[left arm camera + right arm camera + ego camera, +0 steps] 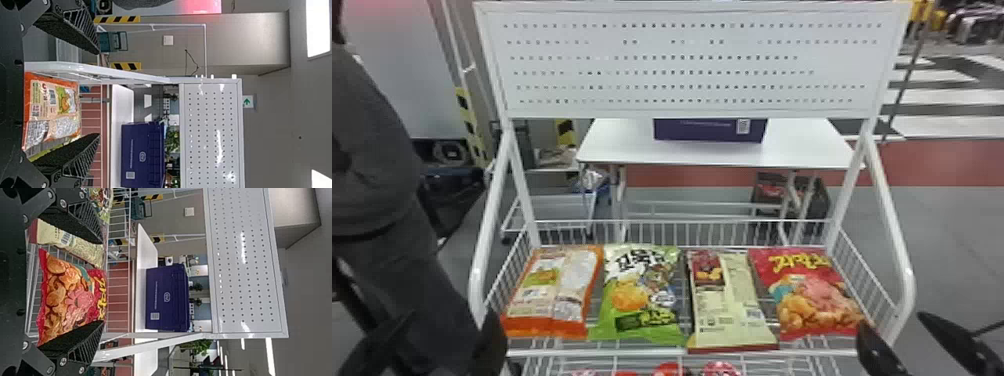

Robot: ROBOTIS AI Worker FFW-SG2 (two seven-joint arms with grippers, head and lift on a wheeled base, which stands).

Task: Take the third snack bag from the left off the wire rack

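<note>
While the left tool (pixel 449 322) and right tool (pixel 892 322) sit spread apart at the bottom corners, the third snack bag (pixel 727 300) lies lower centre on the wire rack (pixel 682 232).

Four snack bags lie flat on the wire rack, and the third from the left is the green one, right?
No. The third from the left is the pale beige bag; the green bag is second, as the head view shows. The rest holds: four lie flat on the wire rack.

A dark blue box (pixel 710 130) sits on a white table (pixel 797 145) above a red-and-grey floor (pixel 942 200), yellow-and-black striped posts (pixel 466 115) standing to its left
</note>
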